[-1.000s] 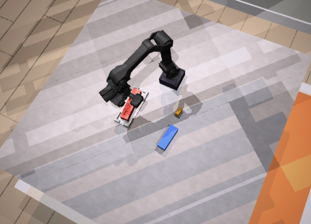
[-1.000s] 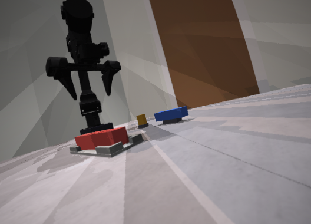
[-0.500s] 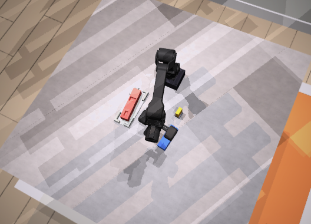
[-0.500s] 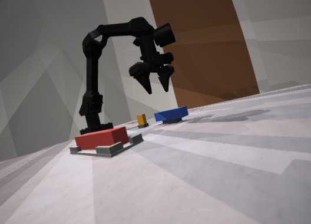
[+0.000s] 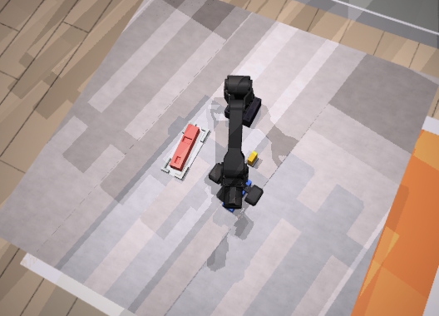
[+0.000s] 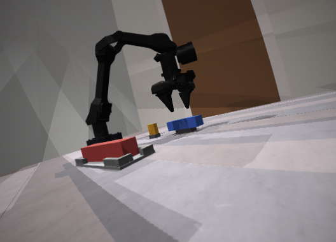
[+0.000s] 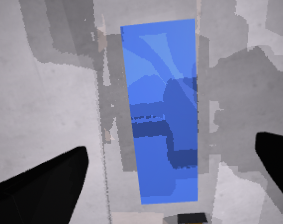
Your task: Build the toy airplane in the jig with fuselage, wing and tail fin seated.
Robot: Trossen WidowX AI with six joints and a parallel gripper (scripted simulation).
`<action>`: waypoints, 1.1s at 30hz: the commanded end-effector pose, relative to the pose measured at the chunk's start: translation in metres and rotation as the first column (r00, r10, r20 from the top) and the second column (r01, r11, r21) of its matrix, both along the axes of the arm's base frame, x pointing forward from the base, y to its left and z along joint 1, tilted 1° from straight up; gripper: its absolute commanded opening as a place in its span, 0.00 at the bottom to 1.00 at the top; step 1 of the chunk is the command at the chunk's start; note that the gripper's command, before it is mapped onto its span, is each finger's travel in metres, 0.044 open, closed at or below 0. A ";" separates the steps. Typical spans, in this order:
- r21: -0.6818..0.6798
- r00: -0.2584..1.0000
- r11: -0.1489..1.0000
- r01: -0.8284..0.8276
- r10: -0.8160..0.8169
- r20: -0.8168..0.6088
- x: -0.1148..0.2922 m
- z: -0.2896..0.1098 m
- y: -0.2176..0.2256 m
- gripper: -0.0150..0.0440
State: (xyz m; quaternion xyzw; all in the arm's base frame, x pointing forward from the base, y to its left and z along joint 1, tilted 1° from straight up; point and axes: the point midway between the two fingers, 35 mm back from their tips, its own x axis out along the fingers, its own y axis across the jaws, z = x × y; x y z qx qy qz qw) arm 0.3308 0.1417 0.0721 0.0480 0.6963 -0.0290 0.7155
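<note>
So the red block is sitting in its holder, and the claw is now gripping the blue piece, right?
Not quite. The red block does sit in its holder, but the end effector is open and hangs above the blue piece, not touching it. The exterior view shows the gap.

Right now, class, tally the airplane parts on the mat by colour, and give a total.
Red: 1, the fuselage in the cradle
Blue: 1, the wing below the open pincer
Yellow: 1, the tail fin
Total: 3
</note>
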 end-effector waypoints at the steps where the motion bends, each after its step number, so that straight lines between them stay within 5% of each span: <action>1: 0.001 1.000 1.000 0.003 -0.003 -0.002 0.000 -0.008 0.000 1.00; 33: 0.001 1.000 1.000 0.003 -0.003 -0.002 0.001 -0.060 0.002 1.00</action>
